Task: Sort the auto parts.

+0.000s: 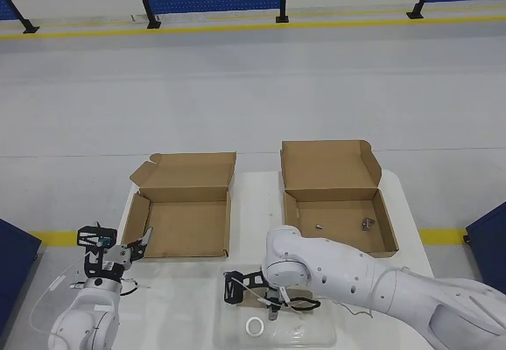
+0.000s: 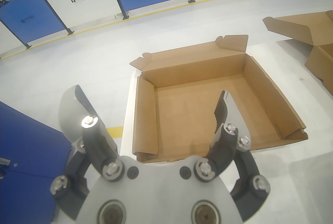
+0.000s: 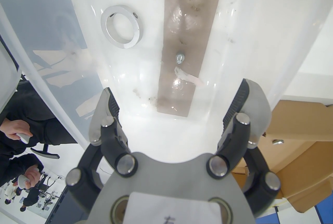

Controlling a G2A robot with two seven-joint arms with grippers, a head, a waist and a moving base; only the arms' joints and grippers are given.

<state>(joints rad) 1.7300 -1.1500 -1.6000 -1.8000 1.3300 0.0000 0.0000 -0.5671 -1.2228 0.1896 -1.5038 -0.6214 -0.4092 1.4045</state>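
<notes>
Here: right gripper [image 3: 177, 91], spread wide, over the clear tray [image 3: 247, 14] at the near edge of the table [image 1: 183, 289]. A ring [image 3: 121, 26] and a bolt [image 3: 179, 57] lie inside, apart. Left gripper [image 2: 151, 92], also spread, near the left box [image 2: 270, 94]. The right box [image 1: 381, 219] holds small parts [image 1: 368, 223].

**White table, two cartons, one clear tray**

A white rectangular table [image 1: 192, 284] carries three things directly on its top. An open left brown cardboard box [image 1: 183, 229] and an open right brown cardboard box [image 1: 332, 214] stand side by side on the far half. Their lids are folded back, and a strip of bare tabletop runs between them. A clear plastic tray [image 1: 319, 333] sits at the near edge, apart from both boxes.
</notes>
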